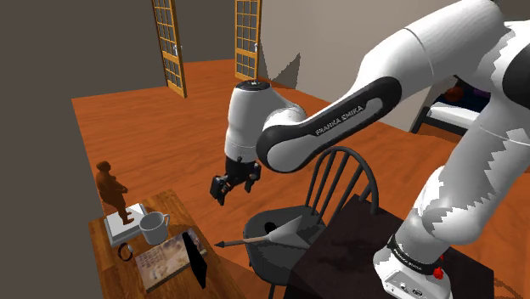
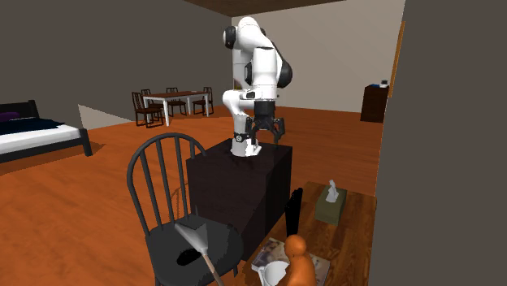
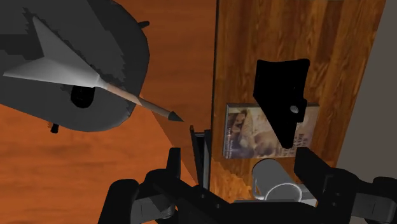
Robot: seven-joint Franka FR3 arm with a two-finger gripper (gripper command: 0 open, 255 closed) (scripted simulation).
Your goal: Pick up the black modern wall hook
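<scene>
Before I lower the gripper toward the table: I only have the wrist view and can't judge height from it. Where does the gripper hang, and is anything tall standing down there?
Observer: In the shoulder view the gripper hangs open well above the table, touching nothing.
Operator: Anything tall near the table's edge on the chair's side?
Observer: Yes, a thin black panel stands upright there, right beside the magazine.
Operator: And farther in on the table?
Observer: A brown statue stands on a pale stack next to the mug.
</scene>
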